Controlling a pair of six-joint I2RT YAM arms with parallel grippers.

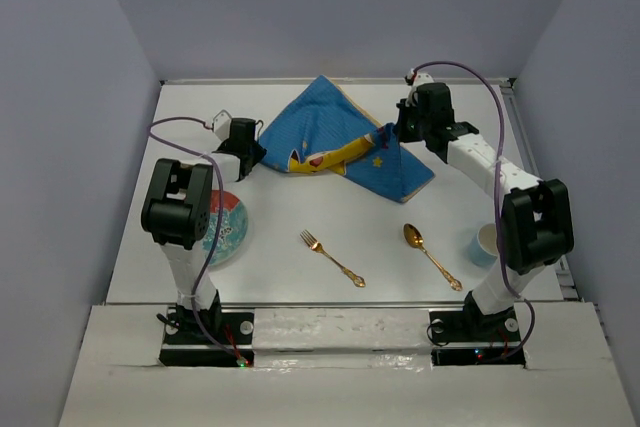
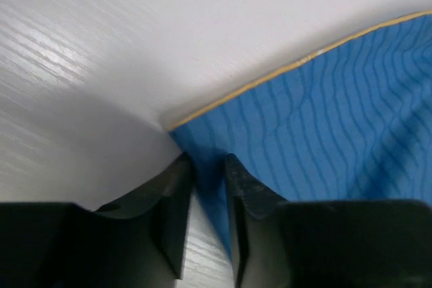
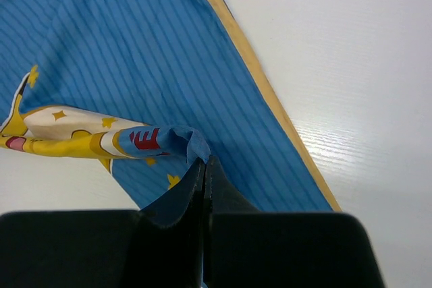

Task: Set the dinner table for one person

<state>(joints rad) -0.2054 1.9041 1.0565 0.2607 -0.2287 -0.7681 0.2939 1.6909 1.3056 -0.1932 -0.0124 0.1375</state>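
On the white dinner table (image 1: 290, 209) a blue cartoon-print cloth (image 1: 330, 127) lies at the back centre, one flap folded over. My left gripper (image 1: 250, 159) is at the cloth's left corner. In the left wrist view the blue cloth (image 2: 324, 133) has that corner between the fingers of the left gripper (image 2: 208, 160), whose jaws stand apart with a strip of table showing between them. My right gripper (image 1: 393, 135) is shut on the cloth's folded-over right corner. The right wrist view shows the right gripper (image 3: 205, 160) pinching an edge of the cloth (image 3: 135, 52) at its tips.
A patterned plate (image 1: 228, 229) sits front left under the left arm. A gold fork (image 1: 332, 257) and a gold spoon (image 1: 432, 255) lie in front of the cloth. A light blue cup (image 1: 485, 244) stands front right beside the right arm.
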